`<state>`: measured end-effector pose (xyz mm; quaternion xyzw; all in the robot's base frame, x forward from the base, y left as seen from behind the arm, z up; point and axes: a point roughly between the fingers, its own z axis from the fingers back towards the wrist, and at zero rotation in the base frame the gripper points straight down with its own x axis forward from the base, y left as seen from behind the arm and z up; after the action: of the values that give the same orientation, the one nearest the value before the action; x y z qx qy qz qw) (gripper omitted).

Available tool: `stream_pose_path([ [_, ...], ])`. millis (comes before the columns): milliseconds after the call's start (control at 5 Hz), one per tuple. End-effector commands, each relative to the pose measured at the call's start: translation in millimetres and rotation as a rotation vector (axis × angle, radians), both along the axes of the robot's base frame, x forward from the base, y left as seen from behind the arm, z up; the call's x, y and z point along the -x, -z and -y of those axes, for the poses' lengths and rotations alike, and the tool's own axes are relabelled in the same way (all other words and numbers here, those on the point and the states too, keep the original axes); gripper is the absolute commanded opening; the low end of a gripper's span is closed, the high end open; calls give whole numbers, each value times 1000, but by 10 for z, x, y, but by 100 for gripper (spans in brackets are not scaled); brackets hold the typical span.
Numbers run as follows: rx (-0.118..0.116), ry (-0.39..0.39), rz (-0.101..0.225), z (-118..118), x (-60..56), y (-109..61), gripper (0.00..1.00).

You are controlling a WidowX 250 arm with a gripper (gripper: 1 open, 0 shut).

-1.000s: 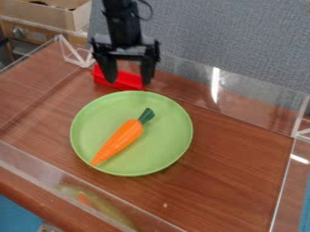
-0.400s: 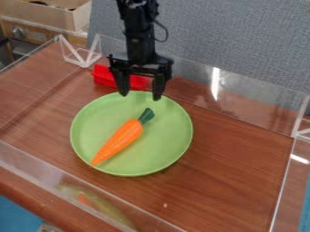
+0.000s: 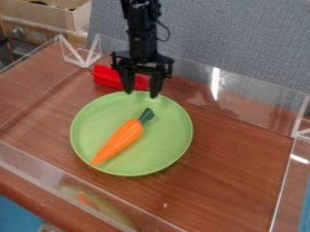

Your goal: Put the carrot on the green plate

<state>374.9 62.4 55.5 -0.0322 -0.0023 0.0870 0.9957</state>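
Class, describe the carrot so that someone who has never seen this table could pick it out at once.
Start at the wooden table and find the big round green plate. The carrot lies on it, slanting from lower left to upper right. It is orange and tapered with a dark green stem tip, unlike the flat red block behind the plate.

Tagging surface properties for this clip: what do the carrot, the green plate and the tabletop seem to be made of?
Carrot: probably moulded plastic, matte, uniform orange with a dark green tip. Green plate: likely plastic, smooth, evenly coloured, slight sheen at the rim. Tabletop: wood or wood-look laminate, glossy, visible grain and reflections.
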Motion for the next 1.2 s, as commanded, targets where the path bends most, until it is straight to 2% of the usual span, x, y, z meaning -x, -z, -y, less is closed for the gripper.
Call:
stream_pose_path([
  [0,-15,6,56,-155,-90,-280,0],
  [200,1,55,64,-118,66,-372,0],
  [400,2,87,43,-127,131,-299,100],
  [1000,5,-4,21,-43,-5,-161,100],
])
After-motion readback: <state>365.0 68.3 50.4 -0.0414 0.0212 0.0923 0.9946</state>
